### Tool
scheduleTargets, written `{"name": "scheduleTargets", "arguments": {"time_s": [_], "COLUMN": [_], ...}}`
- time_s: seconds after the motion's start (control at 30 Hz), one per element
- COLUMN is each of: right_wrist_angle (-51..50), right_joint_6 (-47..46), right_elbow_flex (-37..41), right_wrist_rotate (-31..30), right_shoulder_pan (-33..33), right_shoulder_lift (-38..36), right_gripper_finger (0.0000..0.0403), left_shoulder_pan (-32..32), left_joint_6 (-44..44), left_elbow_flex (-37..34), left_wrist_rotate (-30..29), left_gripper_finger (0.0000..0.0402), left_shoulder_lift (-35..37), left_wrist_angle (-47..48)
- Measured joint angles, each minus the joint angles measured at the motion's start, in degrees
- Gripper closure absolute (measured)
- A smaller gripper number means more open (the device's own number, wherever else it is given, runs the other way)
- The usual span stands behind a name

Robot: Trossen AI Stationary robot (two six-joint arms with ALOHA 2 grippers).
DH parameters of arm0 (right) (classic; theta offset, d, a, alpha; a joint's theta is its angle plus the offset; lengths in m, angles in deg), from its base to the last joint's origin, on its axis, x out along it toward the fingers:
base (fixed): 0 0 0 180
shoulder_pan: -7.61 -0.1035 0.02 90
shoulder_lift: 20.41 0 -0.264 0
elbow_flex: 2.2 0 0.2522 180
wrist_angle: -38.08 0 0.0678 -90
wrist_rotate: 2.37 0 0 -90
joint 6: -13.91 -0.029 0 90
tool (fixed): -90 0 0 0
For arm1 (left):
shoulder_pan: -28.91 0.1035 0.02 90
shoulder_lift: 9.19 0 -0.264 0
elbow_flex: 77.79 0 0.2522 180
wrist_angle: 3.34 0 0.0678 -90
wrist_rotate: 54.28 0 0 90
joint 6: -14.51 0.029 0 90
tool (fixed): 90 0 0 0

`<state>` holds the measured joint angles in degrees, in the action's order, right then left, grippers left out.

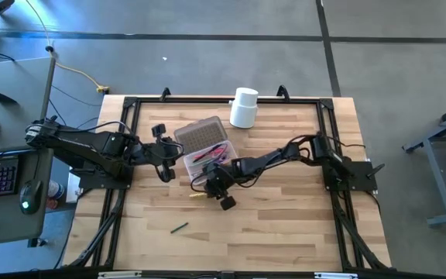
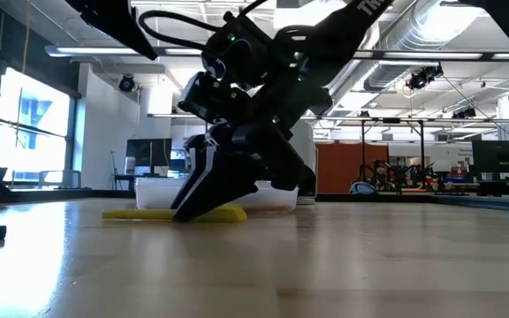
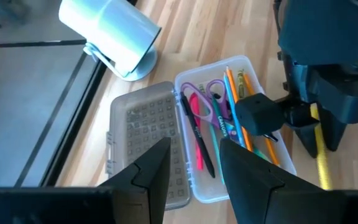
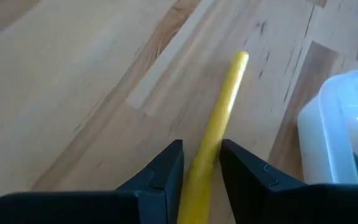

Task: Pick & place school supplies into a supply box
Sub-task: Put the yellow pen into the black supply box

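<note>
Nearest my right wrist camera, my right gripper [image 4: 201, 163] is open around a yellow pencil [image 4: 219, 118] lying flat on the table [image 4: 73, 74], just beside the supply box [image 1: 207, 159]. I judge it light, stiff and smooth, likely to roll; mid-shaft is the sound hold. My left gripper [image 3: 194, 168] hovers open and empty above the box. Its view best shows scissors [image 3: 207, 102] and pens inside; only the high view shows a green pencil [image 1: 179, 228], apparently, well apart.

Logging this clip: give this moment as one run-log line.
right hand: open around yellow pencil, at table | left hand: open, above clear plastic supply box | green pencil: loose
</note>
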<state>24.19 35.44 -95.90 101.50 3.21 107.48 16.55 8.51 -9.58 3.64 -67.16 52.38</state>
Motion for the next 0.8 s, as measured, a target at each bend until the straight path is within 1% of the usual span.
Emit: {"name": "scheduleTargets", "arguments": {"time_s": [0.17,0.3,0.37,0.5,0.57,0.7,0.8], "right_wrist_angle": [0.2,0.9,2.3,6.1,7.1,10.2,10.0], "right_joint_6": [-0.7,-1.5,-4.3,-11.2,-13.4,-19.9,-21.0], "right_elbow_flex": [-0.1,-0.1,0.0,0.1,0.1,0.2,0.4], "right_wrist_rotate": [0.2,0.1,0.0,0.1,-0.6,-1.3,-2.0], "right_shoulder_pan": [0.0,0.0,0.0,0.0,-0.2,-0.5,-1.0], "right_shoulder_lift": [2.9,3.3,3.3,3.5,3.5,2.6,0.6], "right_gripper_finger": [0.0309,0.0316,0.0329,0.0378,0.0392,0.0377,0.0374], "left_shoulder_pan": [0.0,0.0,0.0,0.0,0.0,0.0,0.0], "left_joint_6": [0.0,0.0,0.0,0.0,0.0,0.0,0.0], "left_elbow_flex": [0.0,0.0,0.0,0.0,0.0,0.0,0.0], "left_wrist_rotate": [-0.7,-0.8,-0.8,-0.8,-0.8,-0.8,-0.8], "left_gripper_finger": [0.0229,0.0229,0.0229,0.0229,0.0229,0.0229,0.0229], "left_shoulder_lift": [0.0,0.0,0.0,0.0,0.0,0.0,0.0], "left_wrist_angle": [0.1,0.1,0.1,0.1,0.1,0.1,0.1]}}
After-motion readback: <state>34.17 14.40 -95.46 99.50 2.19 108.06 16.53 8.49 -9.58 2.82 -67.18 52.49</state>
